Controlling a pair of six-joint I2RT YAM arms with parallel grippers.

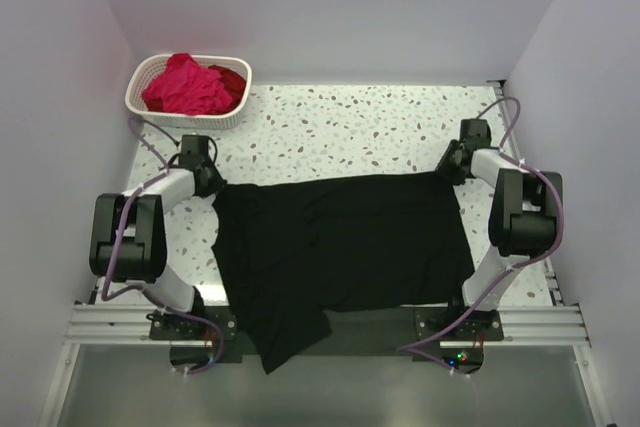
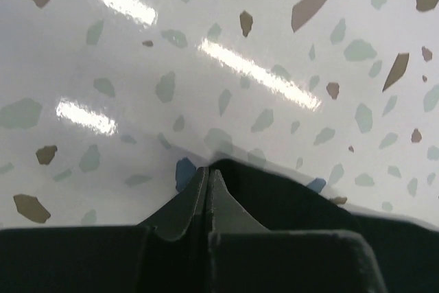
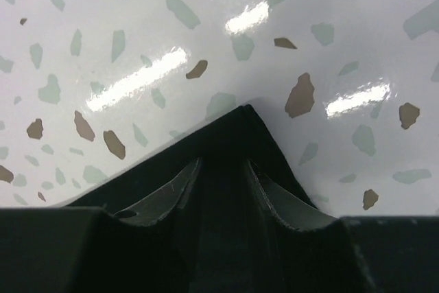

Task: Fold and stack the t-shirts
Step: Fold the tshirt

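Note:
A large black t-shirt [image 1: 340, 242] lies spread flat across the table, with one part hanging over the near edge. My left gripper [image 1: 207, 175] is at its far left corner. In the left wrist view the jaws [image 2: 208, 173] are pressed together on the cloth's edge [image 2: 288, 197]. My right gripper [image 1: 452, 162] is at the far right corner. Its jaws [image 3: 223, 162] stand apart, with the black corner [image 3: 240, 128] lying between and just beyond them. A magenta-pink shirt [image 1: 185, 85] and a deep red shirt [image 1: 232, 77] lie crumpled in the basket.
The white lattice basket [image 1: 190, 119] stands at the far left corner of the speckled table [image 1: 340, 127]. White walls close in the left, right and back sides. The arm bases sit on the rail at the near edge.

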